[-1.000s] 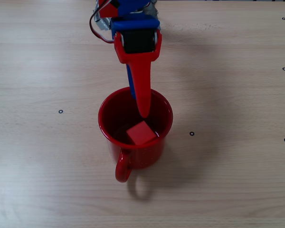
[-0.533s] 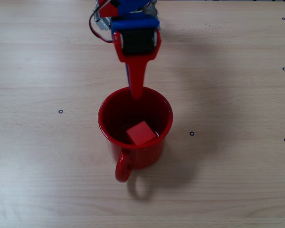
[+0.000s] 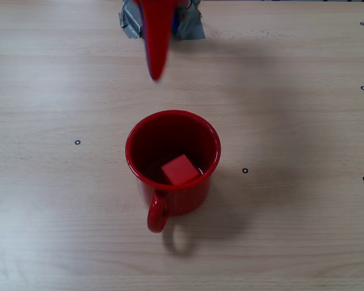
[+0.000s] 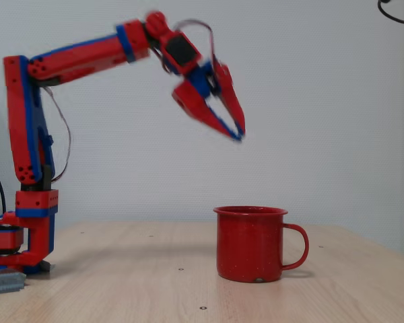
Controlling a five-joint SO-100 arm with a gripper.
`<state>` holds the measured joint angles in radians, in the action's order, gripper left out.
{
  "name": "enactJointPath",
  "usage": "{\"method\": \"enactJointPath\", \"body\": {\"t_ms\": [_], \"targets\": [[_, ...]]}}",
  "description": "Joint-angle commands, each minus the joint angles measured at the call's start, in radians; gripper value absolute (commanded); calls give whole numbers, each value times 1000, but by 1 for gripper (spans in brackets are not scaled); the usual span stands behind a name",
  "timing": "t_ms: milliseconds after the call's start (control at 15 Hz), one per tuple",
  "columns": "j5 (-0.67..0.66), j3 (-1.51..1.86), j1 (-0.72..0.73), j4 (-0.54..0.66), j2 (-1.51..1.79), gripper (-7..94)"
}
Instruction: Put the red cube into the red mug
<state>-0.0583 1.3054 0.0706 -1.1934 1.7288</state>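
The red cube (image 3: pixel 181 170) lies on the bottom of the red mug (image 3: pixel 129 153), tilted a little and nearer the handle side. The mug stands upright mid-table, its handle toward the bottom edge of the overhead fixed view. My gripper (image 3: pixel 155 74) is blurred there, beyond the mug's far rim and clear of it. From the side, the gripper (image 4: pixel 239 134) hangs high above the mug (image 4: pixel 250 243), a little left of it, its fingertips meeting with nothing between them. The mug's wall hides the cube in that view.
The arm's base (image 4: pixel 27 229) stands at the table's left end in the side fixed view; its silver mount (image 3: pixel 191 27) shows at the top edge of the overhead one. Small black marks dot the wooden tabletop (image 3: pixel 291 230).
The gripper has lifted out of the mug and drawn back toward the arm's base. The cube stays in the mug and the mug has not moved.
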Motion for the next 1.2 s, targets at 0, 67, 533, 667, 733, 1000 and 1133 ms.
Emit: {"method": "enactJointPath", "body": {"t_ms": [0,67,533,667,733,1000,1133], "targets": [[-77,74,-8,64,291,0],[-110,184,-8,106,420,0],[-51,902,-72,209,1081,0],[-40,1203,-63,244,1289,0],[-23,1308,-61,244,1345,0],[18,1631,-12,235,1480,0],[9,1721,-9,204,1532,0]]}}
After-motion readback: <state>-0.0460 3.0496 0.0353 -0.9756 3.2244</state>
